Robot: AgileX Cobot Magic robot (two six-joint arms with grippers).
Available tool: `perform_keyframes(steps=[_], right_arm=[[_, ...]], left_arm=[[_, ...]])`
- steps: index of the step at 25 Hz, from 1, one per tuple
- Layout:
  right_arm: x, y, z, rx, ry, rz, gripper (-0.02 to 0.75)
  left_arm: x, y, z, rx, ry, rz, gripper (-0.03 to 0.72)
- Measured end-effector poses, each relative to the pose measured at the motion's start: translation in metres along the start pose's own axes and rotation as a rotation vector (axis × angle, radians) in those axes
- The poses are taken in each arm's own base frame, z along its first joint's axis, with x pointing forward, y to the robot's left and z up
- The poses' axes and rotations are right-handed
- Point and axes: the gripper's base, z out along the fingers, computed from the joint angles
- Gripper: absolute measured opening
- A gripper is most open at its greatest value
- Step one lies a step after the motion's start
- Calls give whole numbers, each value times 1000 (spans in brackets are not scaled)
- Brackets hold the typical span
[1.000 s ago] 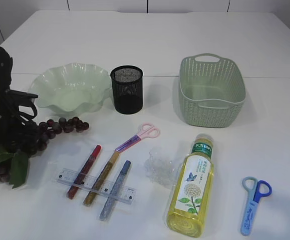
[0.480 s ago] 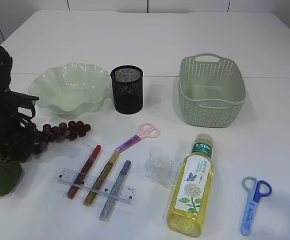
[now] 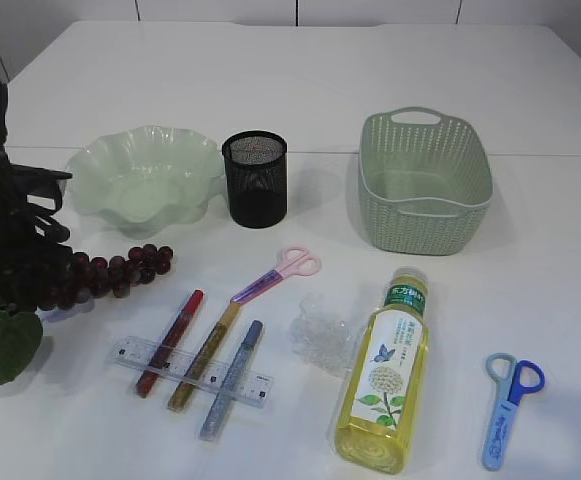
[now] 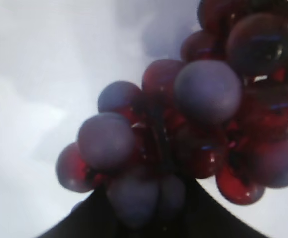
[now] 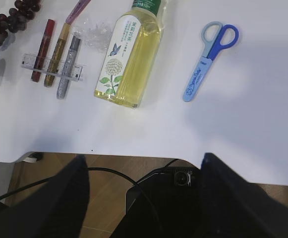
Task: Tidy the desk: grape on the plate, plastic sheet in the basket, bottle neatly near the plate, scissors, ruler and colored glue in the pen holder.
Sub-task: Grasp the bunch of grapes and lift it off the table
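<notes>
My left gripper [image 3: 22,250] at the table's left edge is shut on the dark red grape bunch [image 3: 105,270], whose green leaf [image 3: 5,345] hangs below. Up close, the grape [image 4: 183,119] fills the left wrist view above the dark jaws [image 4: 148,218]. The pale green plate [image 3: 145,180] stands just behind. Three colored glue sticks [image 3: 205,355] lie across the clear ruler [image 3: 192,370]. Pink scissors [image 3: 280,272], the crumpled plastic sheet [image 3: 320,335], the lying bottle [image 3: 385,375] and blue scissors [image 3: 510,410] follow to the right. My right gripper [image 5: 144,198] hangs open past the table's front edge.
The black mesh pen holder [image 3: 255,180] stands right of the plate. The green basket [image 3: 425,180] sits at the back right. In the right wrist view the bottle [image 5: 129,54] and blue scissors [image 5: 208,64] lie near the front edge, with floor and cables below.
My left gripper has closed on the grape bunch and risen a little. The bunch's tail drew slightly left and the leaf swung lower. The right gripper has not moved.
</notes>
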Motion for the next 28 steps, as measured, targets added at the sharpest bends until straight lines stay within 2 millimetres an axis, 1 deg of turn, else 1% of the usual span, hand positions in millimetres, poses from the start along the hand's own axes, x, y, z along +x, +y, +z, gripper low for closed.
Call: perform_keyframes(steps=[7,14,20,28], right_arm=[[0,0,0,0,0,0,537],[0,0,0,0,0,0,537],[0,0,0,0,0,0,536],[0,-2,0,20,-4,-6,535]], left_arm=[[11,0,-27,13,-27,-8,154],[26,-1,-73,38,-156,-22,153],[45,-3,-112,68,-274,-34,151],[68,-6,-151,115,-415,-48,150]])
